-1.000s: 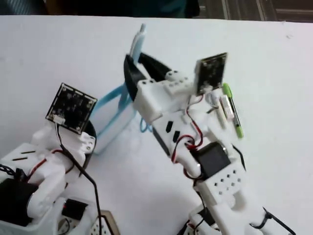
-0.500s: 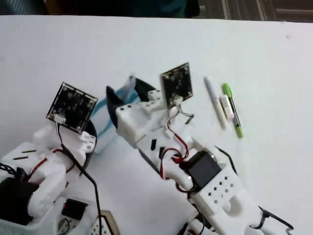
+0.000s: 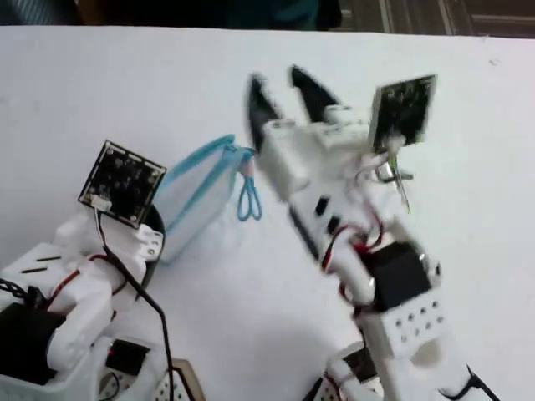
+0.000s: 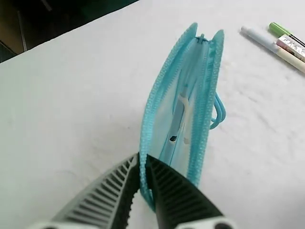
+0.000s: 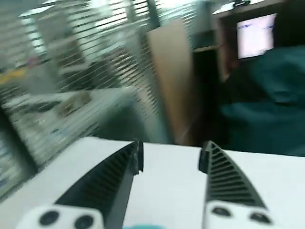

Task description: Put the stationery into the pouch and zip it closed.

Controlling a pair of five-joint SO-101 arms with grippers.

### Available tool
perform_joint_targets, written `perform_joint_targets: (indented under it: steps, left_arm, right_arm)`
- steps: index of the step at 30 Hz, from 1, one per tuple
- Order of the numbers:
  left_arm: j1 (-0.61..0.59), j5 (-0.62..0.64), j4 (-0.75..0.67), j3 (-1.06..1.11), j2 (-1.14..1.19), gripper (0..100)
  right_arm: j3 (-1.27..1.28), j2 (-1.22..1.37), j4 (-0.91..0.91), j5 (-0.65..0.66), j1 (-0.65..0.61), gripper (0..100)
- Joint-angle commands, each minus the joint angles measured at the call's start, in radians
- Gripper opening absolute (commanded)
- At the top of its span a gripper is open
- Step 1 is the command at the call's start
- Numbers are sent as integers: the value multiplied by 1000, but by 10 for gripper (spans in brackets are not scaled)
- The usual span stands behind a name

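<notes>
The light blue pouch (image 3: 199, 194) lies on the white table with its zipper open. In the left wrist view a pen with a white clip (image 4: 183, 118) lies inside the pouch (image 4: 162, 124). My left gripper (image 4: 144, 162) is shut on the pouch's near rim. My right gripper (image 3: 282, 90) hangs open and empty above the table, beyond the pouch, and its wrist view has it (image 5: 169, 157) pointing toward the room. A white eraser (image 4: 259, 38), a green marker (image 4: 280, 29) and a cream pen (image 4: 291, 51) lie side by side on the table.
The right arm's body (image 3: 351, 225) stretches over the table's right half and covers most of the loose pens, with a sliver of the green marker (image 3: 403, 195) showing beside it. The pouch's blue pull loop (image 3: 248, 200) lies on the table toward the right arm.
The right gripper held a blue pen over the pouch, dipped into its mouth, then rose and swung right, now open and empty. The left arm kept still.
</notes>
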Motion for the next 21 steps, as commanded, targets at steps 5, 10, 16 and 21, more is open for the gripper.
perform_joint_targets:
  steps: [5,10,16,21]
  left_arm:
    - [-12,8,-5,0,19,24]
    - [-7,8,-5,0,19,24]
    - [-7,8,-2,2,19,24]
    - [-12,8,3,2,19,24]
  right_arm:
    - [-51,252,302,448,334,145]
    - [-146,541,429,632,522,145]
    - [-328,849,519,786,524,146]
    - [-532,1081,535,790,484,146]
